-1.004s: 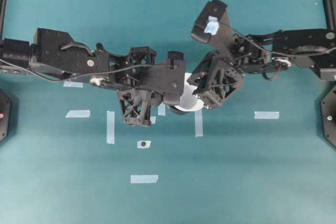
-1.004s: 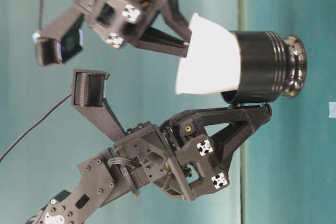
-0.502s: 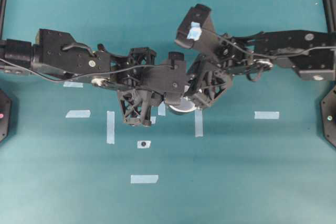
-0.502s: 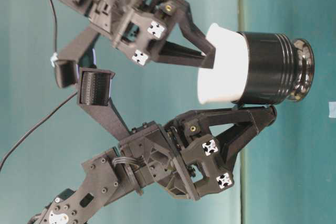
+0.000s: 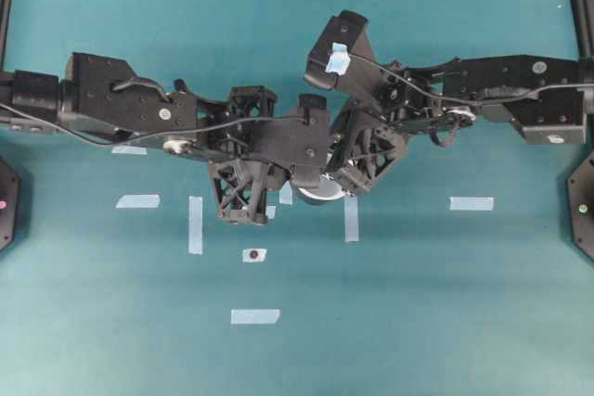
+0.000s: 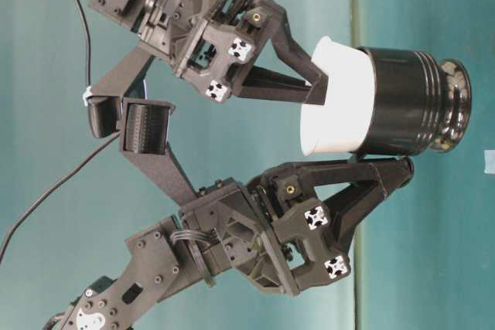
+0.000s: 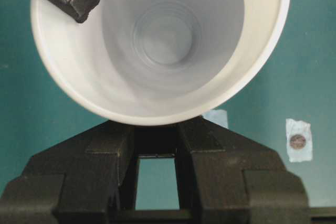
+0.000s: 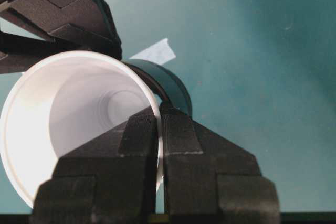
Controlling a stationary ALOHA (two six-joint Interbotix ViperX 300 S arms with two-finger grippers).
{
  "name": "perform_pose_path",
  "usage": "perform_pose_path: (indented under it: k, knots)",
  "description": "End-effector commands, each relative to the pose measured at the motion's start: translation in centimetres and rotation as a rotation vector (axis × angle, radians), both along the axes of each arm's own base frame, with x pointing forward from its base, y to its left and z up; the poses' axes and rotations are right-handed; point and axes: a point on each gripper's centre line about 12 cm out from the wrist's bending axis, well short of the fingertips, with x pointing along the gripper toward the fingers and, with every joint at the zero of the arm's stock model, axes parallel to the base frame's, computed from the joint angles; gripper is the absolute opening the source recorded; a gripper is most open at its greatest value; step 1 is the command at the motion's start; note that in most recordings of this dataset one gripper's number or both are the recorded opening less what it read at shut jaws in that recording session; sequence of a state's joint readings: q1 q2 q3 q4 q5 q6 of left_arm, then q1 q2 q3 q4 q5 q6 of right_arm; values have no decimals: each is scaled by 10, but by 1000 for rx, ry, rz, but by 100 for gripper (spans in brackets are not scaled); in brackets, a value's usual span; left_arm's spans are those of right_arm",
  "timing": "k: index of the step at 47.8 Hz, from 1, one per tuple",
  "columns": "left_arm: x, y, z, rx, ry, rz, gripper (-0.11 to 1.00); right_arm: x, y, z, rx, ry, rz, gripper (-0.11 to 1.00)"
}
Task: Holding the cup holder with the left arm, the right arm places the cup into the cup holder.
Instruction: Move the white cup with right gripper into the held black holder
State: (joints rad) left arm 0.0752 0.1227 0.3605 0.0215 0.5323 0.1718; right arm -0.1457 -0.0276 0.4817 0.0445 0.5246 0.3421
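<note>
Though partly sunk, cup (image 6: 340, 98) inside cup holder (image 6: 406, 102)

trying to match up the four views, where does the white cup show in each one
Overhead: cup, a white sliver at centre under both arms.
Table-level: right of centre, lying sideways in the picture, seated in the cup holder.
Left wrist: fills the top, seen from above.
Right wrist: left half, rim pinched by the right claw.
Shared landmark: the right claw's finger on the rim.
</note>
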Motion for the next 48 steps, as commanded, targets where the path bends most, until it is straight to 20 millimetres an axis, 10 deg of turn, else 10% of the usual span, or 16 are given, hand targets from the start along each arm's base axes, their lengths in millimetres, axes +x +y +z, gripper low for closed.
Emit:
perform_pose_path:
  k: [1,27,48]
  knots:
    - [7,1,18,6,-53,-2,22,6,2,13,-1,-42,2,3]
    - [7,0,18,5,-53,-2,22,6,5,16,-5,-49,12,11]
    - [7,-1,18,5,-53,-4,22,7,11,17,-5,-52,27,94]
